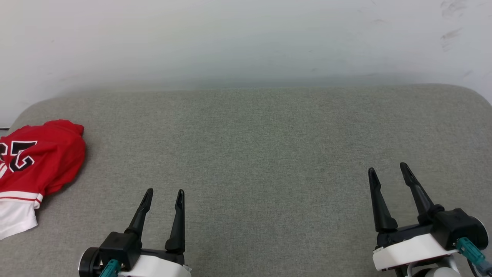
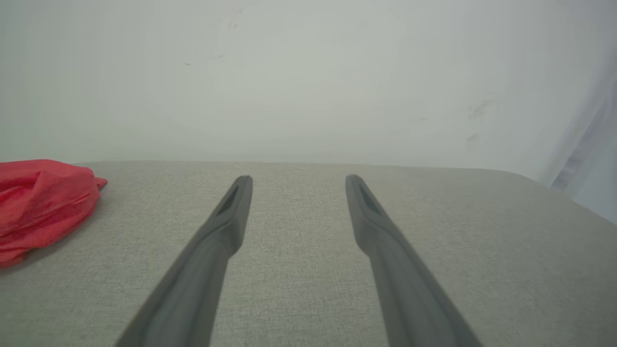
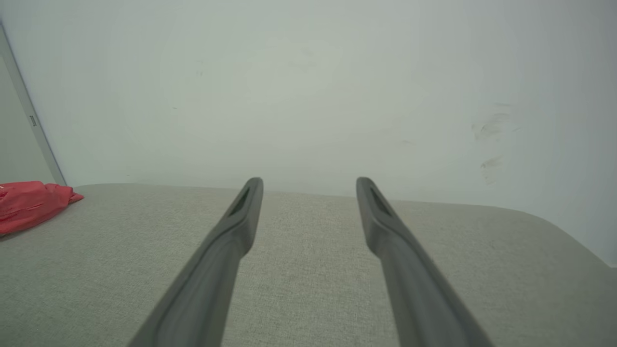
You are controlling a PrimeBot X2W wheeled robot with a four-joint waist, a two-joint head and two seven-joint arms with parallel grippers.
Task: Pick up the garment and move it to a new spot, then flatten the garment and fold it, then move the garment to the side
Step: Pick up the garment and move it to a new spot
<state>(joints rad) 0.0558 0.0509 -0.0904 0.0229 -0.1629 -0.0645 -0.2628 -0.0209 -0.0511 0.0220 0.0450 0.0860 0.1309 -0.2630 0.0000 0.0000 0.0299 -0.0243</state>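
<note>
The left end effector (image 1: 165, 191) hovers low over the near edge of the grey fabric surface (image 1: 250, 154), fingers spread and empty, pointing toward the white wall (image 1: 230, 38). The right end effector (image 1: 387, 167), likewise released and holding nothing, reaches slightly farther forward, leaning left. The garment (image 1: 42, 161) lies crumpled at the surface's left edge, well apart from both.
</note>
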